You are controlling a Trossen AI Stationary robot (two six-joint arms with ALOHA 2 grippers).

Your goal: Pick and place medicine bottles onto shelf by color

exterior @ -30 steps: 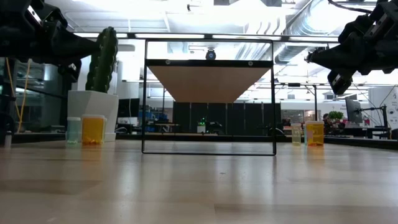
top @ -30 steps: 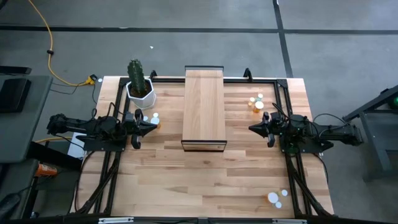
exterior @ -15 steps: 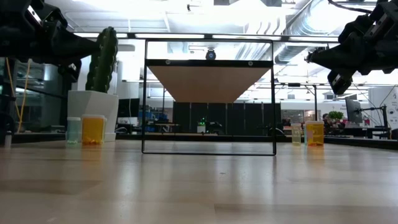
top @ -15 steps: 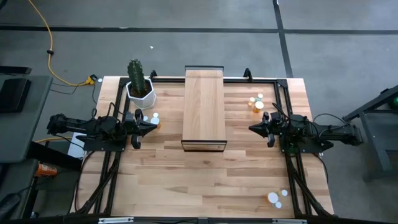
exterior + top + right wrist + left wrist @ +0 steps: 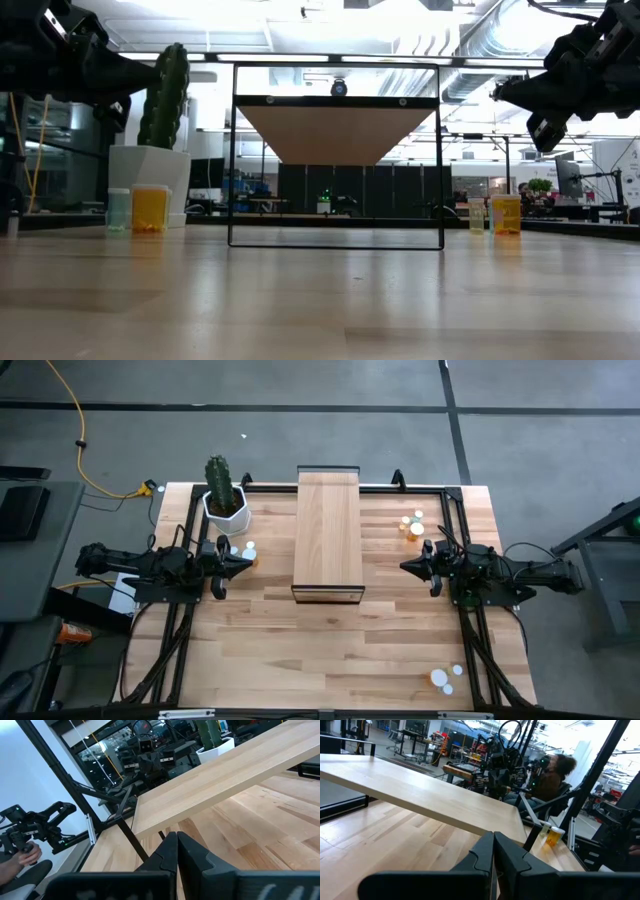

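Observation:
The shelf [image 5: 328, 535] is a long light-wood plank on a dark frame, standing mid-table. Three medicine bottles, pale [image 5: 118, 210] and orange [image 5: 150, 209], stand upright on the table by my left gripper [image 5: 250, 560]. Another pale and orange trio [image 5: 412, 525] stands upright at the far right, beyond my right gripper [image 5: 405, 567]. Three white-capped bottles [image 5: 445, 676] rest near the front right corner. Both grippers hover level above the table on either side of the shelf, shut and holding nothing [image 5: 493, 840] [image 5: 177, 840].
A cactus in a white pot [image 5: 225, 505] stands at the far left beside the shelf. Black frame rails [image 5: 185, 620] run along both table sides. Bare tabletop [image 5: 330, 650] lies in front of the shelf. A seated person [image 5: 555, 775] shows beyond the table.

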